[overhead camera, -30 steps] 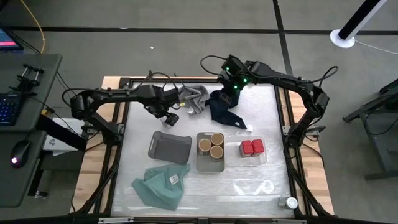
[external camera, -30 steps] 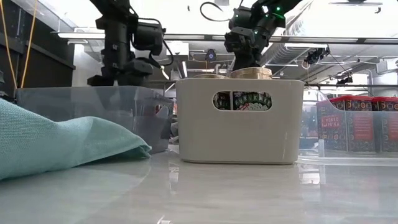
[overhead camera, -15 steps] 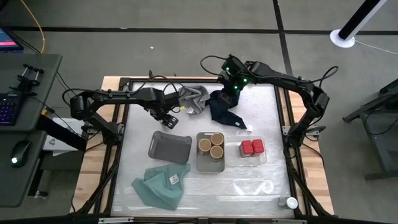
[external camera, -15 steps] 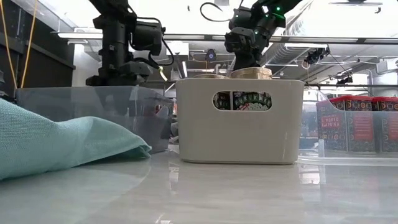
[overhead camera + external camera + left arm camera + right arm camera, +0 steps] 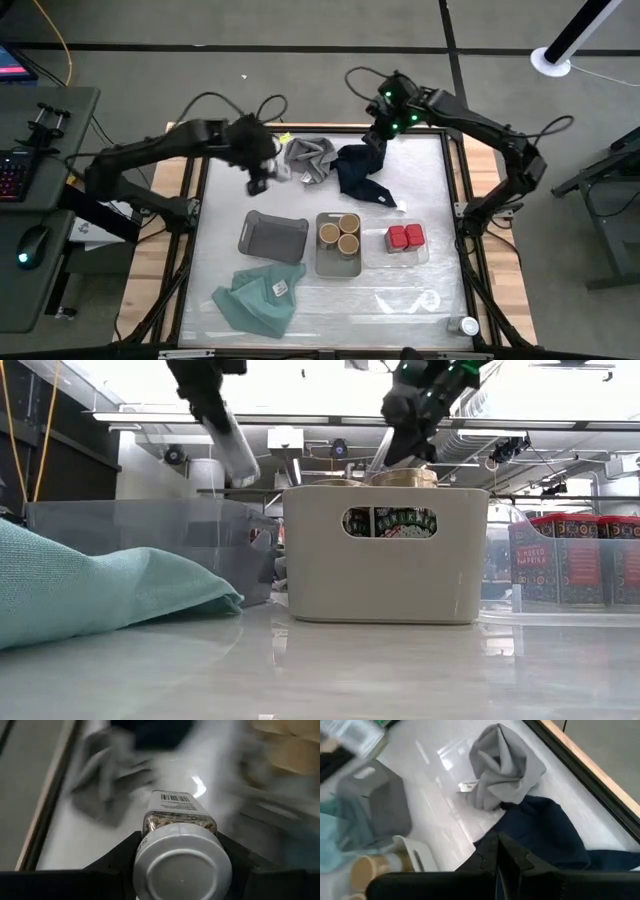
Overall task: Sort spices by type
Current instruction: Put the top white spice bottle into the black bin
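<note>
The left gripper (image 5: pixel 182 865) grasps a white-capped jar (image 5: pixel 181 845) above the counter (image 5: pixel 420 300) at ten o'clock, beside the grey cloth (image 5: pixel 307 158), while the right gripper (image 5: pixel 501 851) hangs clenched over the navy cloth (image 5: pixel 358 172).

Left claw (image 5: pixel 262 178) raised, clamped on a load; right claw (image 5: pixel 372 143) closed, at the table's far side.

table top (image 5: pixel 420 170): glossy white, we see glare | white-capped jar (image 5: pixel 180 845): clear body, smooth cap, paper label | grey cloth (image 5: pixel 502 765): matt fabric | table frame (image 5: pixel 180 130): black metal
</note>
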`<state>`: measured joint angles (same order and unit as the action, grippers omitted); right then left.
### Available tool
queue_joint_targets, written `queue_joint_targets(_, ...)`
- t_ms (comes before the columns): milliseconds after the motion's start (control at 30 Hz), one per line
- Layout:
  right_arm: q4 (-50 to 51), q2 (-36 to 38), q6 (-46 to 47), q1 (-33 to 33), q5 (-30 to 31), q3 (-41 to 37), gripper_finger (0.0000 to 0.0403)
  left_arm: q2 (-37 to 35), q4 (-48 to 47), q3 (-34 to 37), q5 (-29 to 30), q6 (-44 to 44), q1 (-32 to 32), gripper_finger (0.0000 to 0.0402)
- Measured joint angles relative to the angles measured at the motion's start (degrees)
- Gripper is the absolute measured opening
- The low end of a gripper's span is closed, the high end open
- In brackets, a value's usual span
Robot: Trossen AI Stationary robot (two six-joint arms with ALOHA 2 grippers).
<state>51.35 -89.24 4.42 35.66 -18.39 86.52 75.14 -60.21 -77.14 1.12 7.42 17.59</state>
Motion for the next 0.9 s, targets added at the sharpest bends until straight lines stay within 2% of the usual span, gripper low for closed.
queue_joint_targets(100, 0.78, 1.92, 3.37, -0.78, -0.23, 0.0, 0.0, -2.54, -3.62, 0.8, -4.08, 5.63, -3.47, 0.0169)
queue_joint_targets(200, 2.01, 3.17, 7.01, -2.58, -0.23, 0.0, 0.0, -3.21, -7.37, 3.53, -4.73, 6.82, -8.08, 0.0169)
queue_joint_targets(300, 2.75, 3.71, 9.22, -5.28, -0.23, 0.0, 0.0, -3.09, -7.03, 7.13, -4.7, 7.05, -13.46, 0.0169)
queue_joint_targets(433, 3.31, 3.84, 10.41, -9.67, 1.08, 0.0, 0.0, -2.83, -2.03, 11.59, -2.48, 1.95, -19.12, 0.0169)
queue_joint_targets(500, 3.56, 3.86, 10.55, -11.95, 2.67, 0.0, 0.0, -1.92, -2.44, 13.66, -0.16, -1.85, -21.1, 0.0169)
queue_joint_targets(633, 3.63, 3.86, 8.01, -15.71, 4.88, 0.0, 0.0, 0.52, -2.8, 16.5, 5.0, -8.89, -23.34, 0.0169)
queue_joint_targets(900, 3.31, 3.86, 4.6, -18.86, 5.48, 0.0, 0.0, 7.64, -1.97, 16.57, 3.74, -7.17, -24.42, 0.0169)
